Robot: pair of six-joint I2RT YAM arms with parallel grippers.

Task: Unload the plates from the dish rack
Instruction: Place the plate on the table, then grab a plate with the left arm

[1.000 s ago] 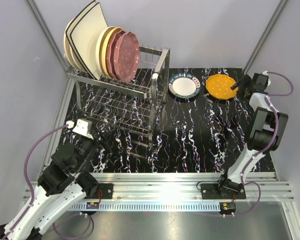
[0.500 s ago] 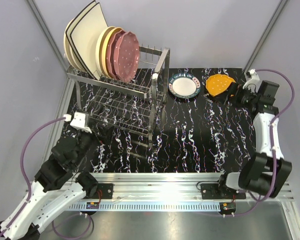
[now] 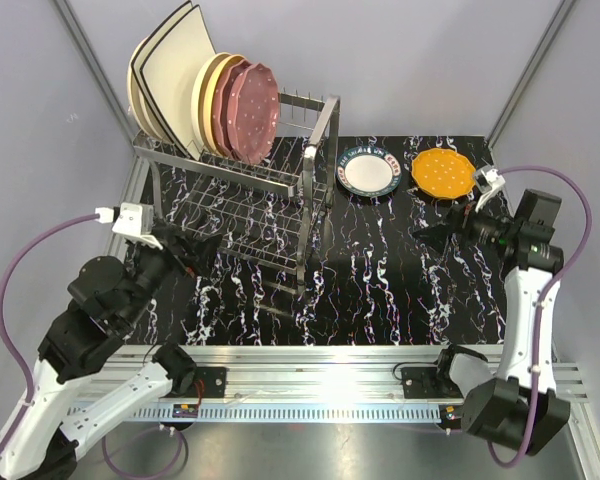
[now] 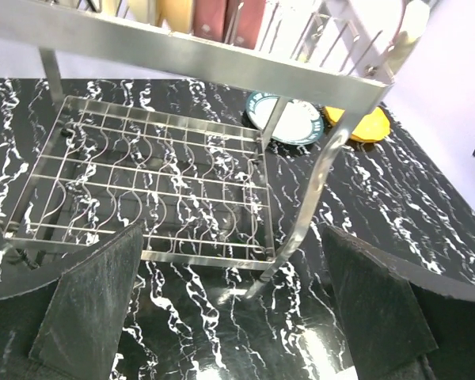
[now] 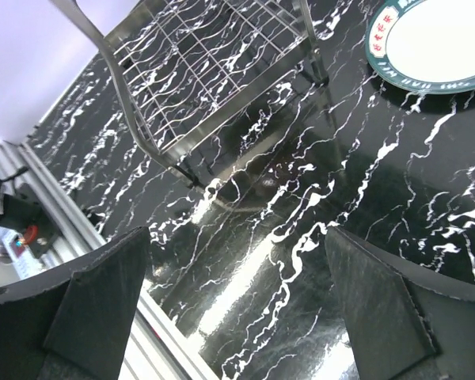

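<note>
Left hand (image 3: 192, 248): fingers spread wide, holding nothing, just beside the near left corner of the dish rack (image 3: 245, 205).
Right hand (image 3: 432, 232): fingers spread, empty, over the table (image 3: 380, 290), near the orange plate (image 3: 443, 172).
White patterned-rim plate (image 3: 368, 172): flat on the table beside the orange one.
Upper tier, standing on edge: cream square plates (image 3: 170, 75), yellow round plates (image 3: 210, 100), maroon plate (image 3: 252, 110).

Bench (image 3: 400, 290): black top, white marble veining, glare patch near the front edge. Silver slotted rail (image 3: 320, 362) runs along its near edge. Pale grey walls (image 3: 410, 60) on three sides, metal posts (image 3: 527, 70) at the back corners.
</note>
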